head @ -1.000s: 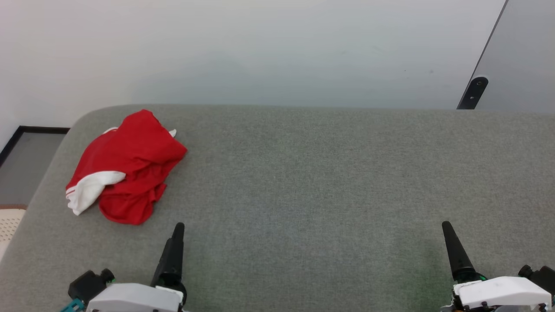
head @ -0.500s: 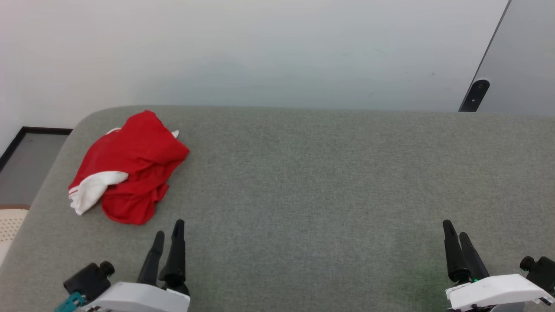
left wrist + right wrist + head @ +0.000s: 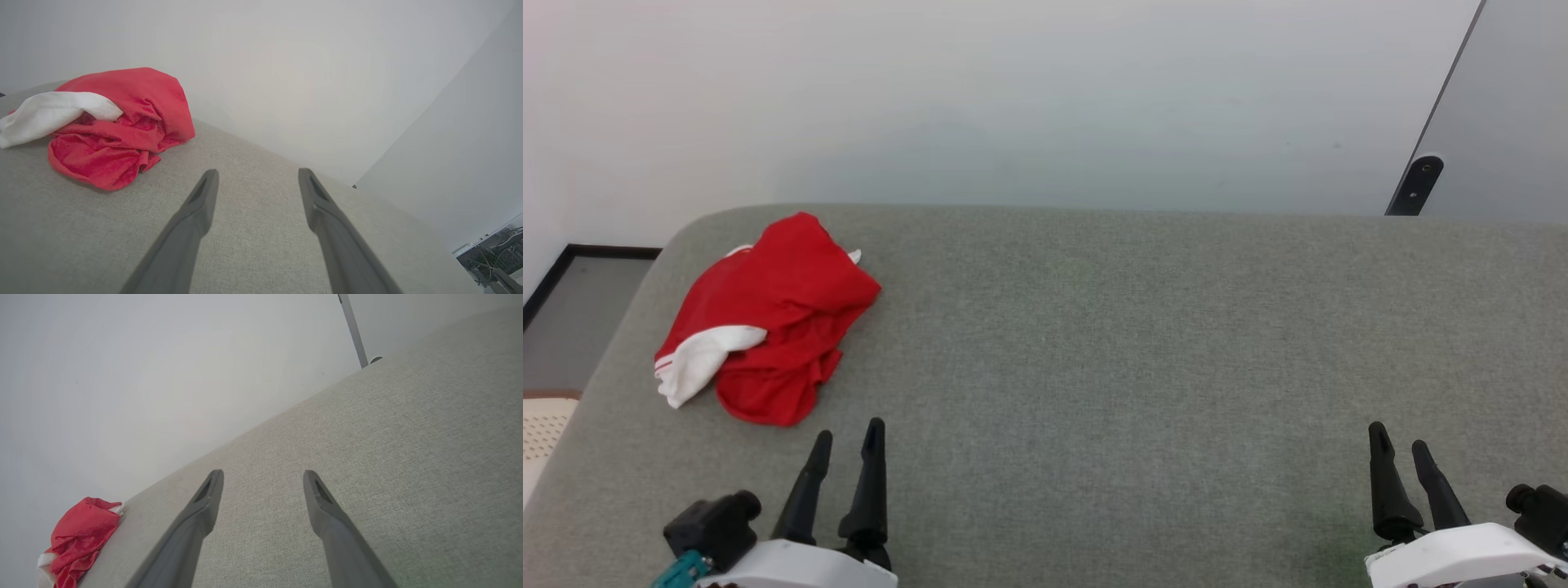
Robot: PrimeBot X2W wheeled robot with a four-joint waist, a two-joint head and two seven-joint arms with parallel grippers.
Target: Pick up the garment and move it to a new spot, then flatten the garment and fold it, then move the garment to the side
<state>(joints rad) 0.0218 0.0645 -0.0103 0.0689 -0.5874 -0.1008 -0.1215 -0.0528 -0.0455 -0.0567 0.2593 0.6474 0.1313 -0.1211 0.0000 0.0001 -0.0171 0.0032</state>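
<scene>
The garment point(image 3: 772, 318) lies crumpled in a heap at the far left of the grey fabric surface point(image 3: 1143, 343), red with one white sleeve hanging toward the left edge. In the left wrist view the garment point(image 3: 118, 126) sits ahead and to the left of my fingers. My left gripper point(image 3: 848, 434) is open and empty, just below and right of the heap, apart from it. At the lower right my right gripper point(image 3: 1398, 436) is open too, with nothing between its fingers. The right wrist view shows the garment point(image 3: 79, 539) far off at the lower left.
A pale wall rises behind the surface. A small dark fitting with a rounded top sits at the back right. Past the rounded left corner lies grey floor with a dark border point(image 3: 572, 302). Cables and equipment point(image 3: 494, 253) show low in the left wrist view.
Both grippers have turned so that two spread fingers show on each instead of one. The head view has shifted slightly; the garment has not moved.
</scene>
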